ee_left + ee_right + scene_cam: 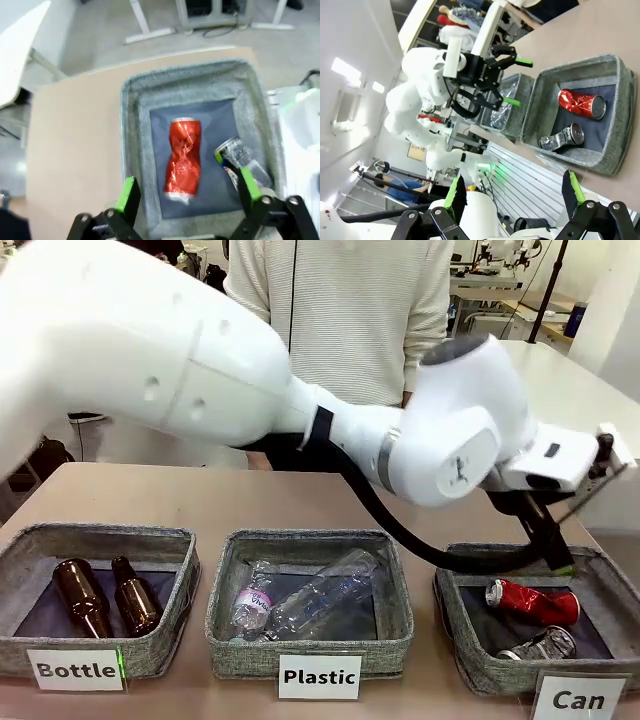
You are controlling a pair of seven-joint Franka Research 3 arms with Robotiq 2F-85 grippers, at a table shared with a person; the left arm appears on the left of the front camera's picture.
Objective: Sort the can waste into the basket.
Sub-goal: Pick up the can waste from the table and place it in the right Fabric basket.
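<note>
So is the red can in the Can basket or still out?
In. The red can lies flat on the basket lining beside the patterned can.

The tan surface (300, 500) runs toward a person in a pale striped top (350, 310) standing at its far side, with a white table (570, 390) off to one side behind. Below, a grey floor (100, 30) shows white table legs (145, 25) and a dark cable. Bright ceiling lights (340, 67) glow on a pale wall.
</note>
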